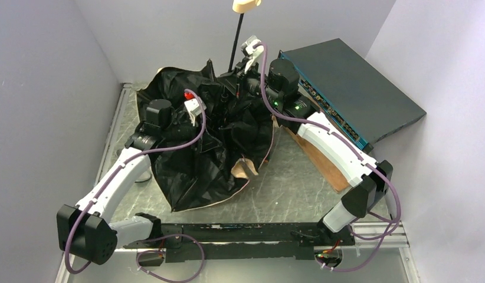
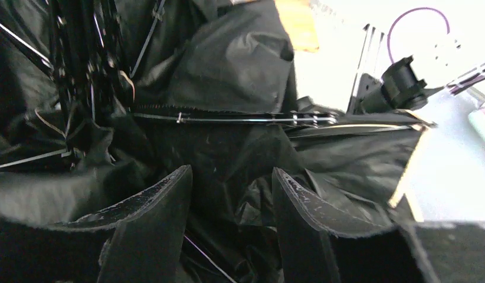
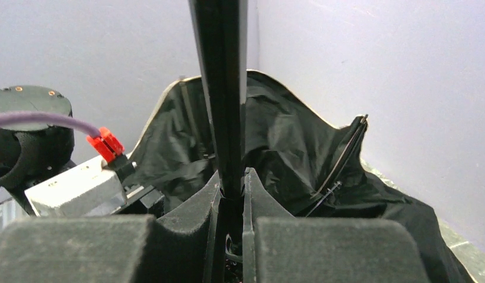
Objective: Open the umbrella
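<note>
The umbrella [image 1: 210,159] lies upside down on the table, its black lining up and a pale beige edge showing round it. Its dark shaft [image 1: 235,44] stands up to the cream handle [image 1: 246,6] at the top edge. My right gripper [image 3: 232,183] is shut on the shaft [image 3: 222,88] low down, near the hub. My left gripper [image 2: 231,194] is open over crumpled black lining [image 2: 228,71], beside the bundled ribs [image 2: 81,65]; a thin rib [image 2: 240,118] runs across ahead of the fingers. In the top view the left gripper [image 1: 213,115] sits inside the canopy.
A dark teal box [image 1: 352,88] lies at the back right, a brown board [image 1: 323,159] beside it under the right arm. Grey walls close in on the left, back and right. The marbled tabletop [image 1: 287,188] shows in front of the canopy.
</note>
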`<state>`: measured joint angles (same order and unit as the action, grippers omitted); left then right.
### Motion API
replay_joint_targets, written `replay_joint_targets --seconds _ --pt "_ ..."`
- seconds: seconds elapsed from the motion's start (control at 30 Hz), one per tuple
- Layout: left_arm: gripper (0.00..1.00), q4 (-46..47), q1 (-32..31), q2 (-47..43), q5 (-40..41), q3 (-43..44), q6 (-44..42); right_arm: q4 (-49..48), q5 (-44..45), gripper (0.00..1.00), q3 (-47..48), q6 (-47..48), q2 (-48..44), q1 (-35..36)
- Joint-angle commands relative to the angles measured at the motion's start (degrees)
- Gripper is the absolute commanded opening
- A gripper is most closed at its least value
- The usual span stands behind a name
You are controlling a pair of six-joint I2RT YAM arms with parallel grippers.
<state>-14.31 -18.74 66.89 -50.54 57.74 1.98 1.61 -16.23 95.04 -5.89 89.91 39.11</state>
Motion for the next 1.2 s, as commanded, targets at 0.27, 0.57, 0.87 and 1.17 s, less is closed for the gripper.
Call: replay_joint_targets --seconds 0.27,0.57,0.87,1.17 --pt "0.77 -5.6 4.2 -8.1 -3.2 0.4 -7.9 -15.0 1.9 0.00 0.1 12.6 -4.5 1.2" --pt "0.71 11.5 5.6 -8.4 5.5 9.4 5.2 -15.2 3.1 0.00 -5.4 14.0 -7.2 4.8" --pt "0.57 17.1 -4.4 -2.7 6.4 0.7 3.8 -16.6 12.1 0.00 -3.3 6.2 -5.1 5.5" --pt "0.56 11.7 -10.3 -2.2 14.4 -8.5 -4.1 -17.7 15.0 0.00 2.1 1.2 -2.9 4.2"
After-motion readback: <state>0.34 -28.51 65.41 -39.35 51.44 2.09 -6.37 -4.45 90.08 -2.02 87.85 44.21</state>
